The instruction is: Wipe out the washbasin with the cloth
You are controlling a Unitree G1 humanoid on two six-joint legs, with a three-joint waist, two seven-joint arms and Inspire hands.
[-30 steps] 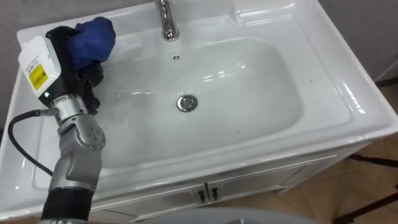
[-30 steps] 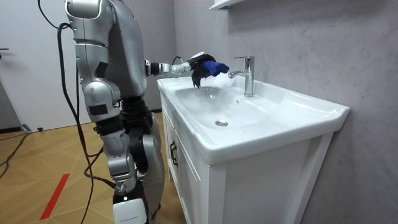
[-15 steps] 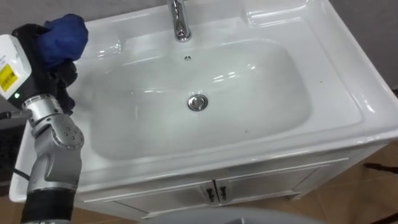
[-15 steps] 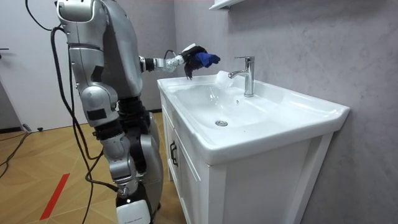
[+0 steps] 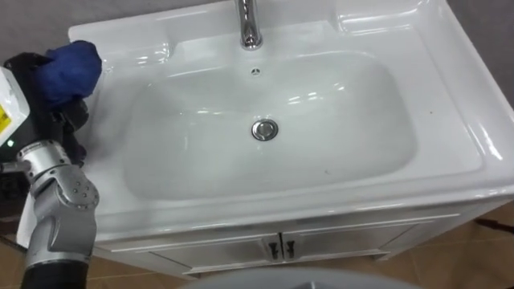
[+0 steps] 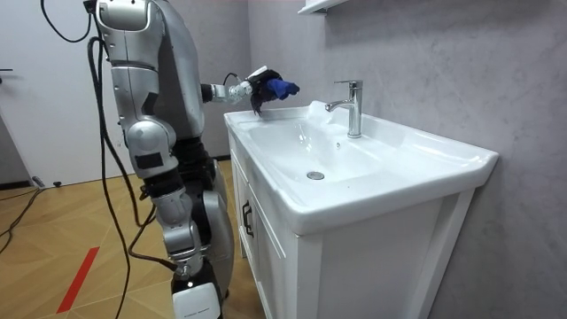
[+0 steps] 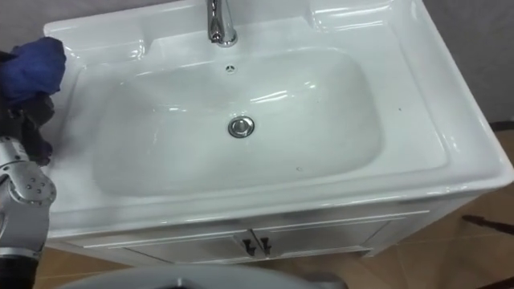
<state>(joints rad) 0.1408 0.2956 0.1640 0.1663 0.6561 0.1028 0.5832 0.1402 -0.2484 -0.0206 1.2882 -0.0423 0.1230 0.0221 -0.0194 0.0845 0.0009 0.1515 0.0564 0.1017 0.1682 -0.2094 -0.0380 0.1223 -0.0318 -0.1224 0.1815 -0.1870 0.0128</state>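
Note:
A white basin (image 5: 450,104) is set in a white cabinet, with a chrome tap (image 5: 250,24) at the back and a round drain (image 5: 264,128) in the middle of the bowl. My left hand (image 5: 66,120) is black and is shut on a bunched blue cloth (image 5: 74,66). It is raised over the basin's left rim, outside the bowl. From the room view the cloth (image 6: 280,87) and left hand (image 6: 258,89) hang in the air above the far end of the countertop, well short of the tap (image 6: 353,106). I stand at the basin's front.
Two cabinet doors with small handles (image 5: 280,249) sit below the front edge. A grey wall runs behind the basin (image 6: 390,151), and a shelf (image 6: 321,5) hangs above it. Wooden floor with a red line (image 6: 78,279) lies behind me.
My left hand has drawn back with the cloth from over the bowl's left side to above the left rim, farther from the tap. The eye views shifted as I moved.

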